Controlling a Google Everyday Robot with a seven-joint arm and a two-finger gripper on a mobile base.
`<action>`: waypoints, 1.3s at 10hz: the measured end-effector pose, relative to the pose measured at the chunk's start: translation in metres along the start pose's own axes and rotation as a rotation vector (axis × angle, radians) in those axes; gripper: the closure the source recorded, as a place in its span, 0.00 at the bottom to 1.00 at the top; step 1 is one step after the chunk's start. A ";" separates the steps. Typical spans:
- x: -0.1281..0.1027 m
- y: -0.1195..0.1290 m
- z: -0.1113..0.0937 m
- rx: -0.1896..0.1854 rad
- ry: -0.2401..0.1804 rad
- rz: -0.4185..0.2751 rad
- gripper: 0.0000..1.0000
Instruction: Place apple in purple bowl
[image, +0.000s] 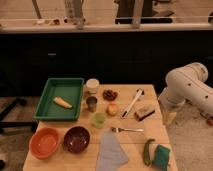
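Observation:
The apple (112, 109), small and yellow-orange with a red blush, sits near the middle of the wooden table (150, 135). The purple bowl (76, 139) stands empty at the front left, well below and left of the apple. My white arm (187, 85) bends down past the table's right edge. The gripper (168, 118) hangs high beside that edge, far right of the apple, open, with nothing in it.
An orange bowl (45, 142) stands left of the purple one. A green tray (62, 81) holds a yellow banana-like piece (62, 102). Around the apple are small cups (91, 103), a dark lumpy item (109, 94), a white utensil (132, 102), a fork (127, 129) and a cloth (111, 150).

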 end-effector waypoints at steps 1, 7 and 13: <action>0.000 0.000 0.000 0.000 0.000 0.000 0.20; 0.000 0.000 0.000 0.000 0.000 0.000 0.20; -0.028 -0.005 0.000 -0.001 0.028 -0.041 0.20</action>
